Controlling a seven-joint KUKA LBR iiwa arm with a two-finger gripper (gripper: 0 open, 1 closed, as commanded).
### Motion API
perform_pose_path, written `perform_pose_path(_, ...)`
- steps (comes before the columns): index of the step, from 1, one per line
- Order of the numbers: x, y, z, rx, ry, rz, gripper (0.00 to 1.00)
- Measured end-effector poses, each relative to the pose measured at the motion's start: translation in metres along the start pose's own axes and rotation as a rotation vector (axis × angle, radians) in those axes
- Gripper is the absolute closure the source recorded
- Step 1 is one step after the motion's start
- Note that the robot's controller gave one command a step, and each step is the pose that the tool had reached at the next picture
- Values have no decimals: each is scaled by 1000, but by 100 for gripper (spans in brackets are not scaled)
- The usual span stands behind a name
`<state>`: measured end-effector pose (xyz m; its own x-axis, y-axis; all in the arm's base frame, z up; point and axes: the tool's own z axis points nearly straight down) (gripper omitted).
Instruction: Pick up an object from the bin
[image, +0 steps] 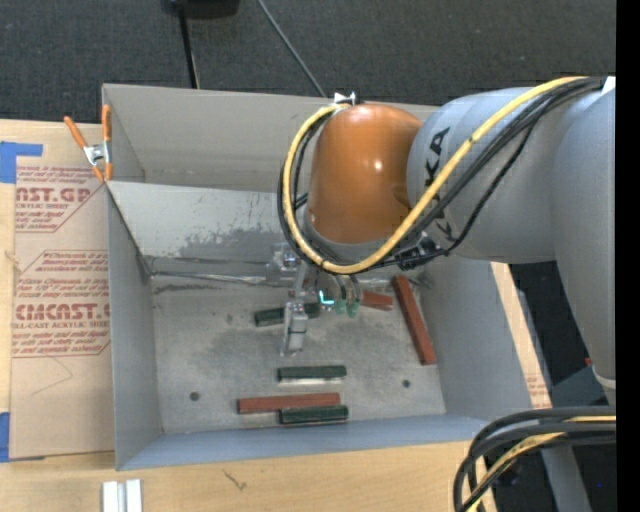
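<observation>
My gripper (294, 335) hangs low over the middle of the bin floor, under the orange cover. A small dark green block (267, 317) lies just left of it, close to its tip; I cannot tell whether they touch. A dark green bar (311, 373) lies on the floor a little nearer the front than the gripper. Behind the gripper to the right, a short red-brown piece (377, 300) is partly hidden by the wrist.
A long red-brown bar (288, 403) and a dark green bar (313, 414) lie side by side near the front wall. Another red-brown bar (415, 320) lies along the right side. The arm and its cables cover the bin's back right.
</observation>
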<state>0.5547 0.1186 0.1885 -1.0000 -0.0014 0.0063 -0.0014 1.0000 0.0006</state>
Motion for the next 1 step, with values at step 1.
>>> perform_pose_path(1, -2, -1, -4, -1, -8, 1, 0)
